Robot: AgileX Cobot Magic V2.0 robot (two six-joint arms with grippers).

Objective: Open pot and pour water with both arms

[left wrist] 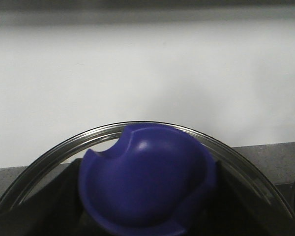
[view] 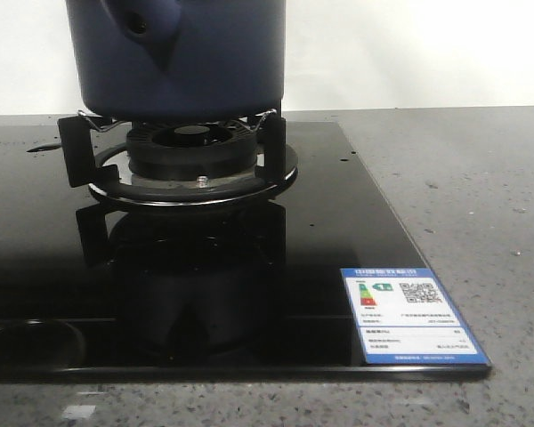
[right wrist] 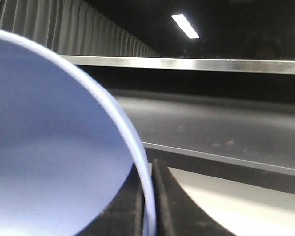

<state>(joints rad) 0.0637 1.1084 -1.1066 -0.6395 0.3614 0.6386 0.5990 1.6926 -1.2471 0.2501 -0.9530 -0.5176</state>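
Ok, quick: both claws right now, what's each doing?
Left claw: shut on the glass lid's blue knob.
Right claw: shut on the light-blue bowl's rim.

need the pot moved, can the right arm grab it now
Probably not: the right gripper is shut on the rim of the light-blue bowl, so it is occupied; the pot sits on the burner.

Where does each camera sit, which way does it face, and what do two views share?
Front: low at table height, facing forward at the pot on the burner; no robot parts show.
Left wrist: on the left arm, facing the glass lid and its blue knob, held in the left pincer.
Right wrist: on the right arm, facing a dim room past the light-blue bowl, rim pinched by the right pincer.
Shared: front and left wrist both show the white wall.
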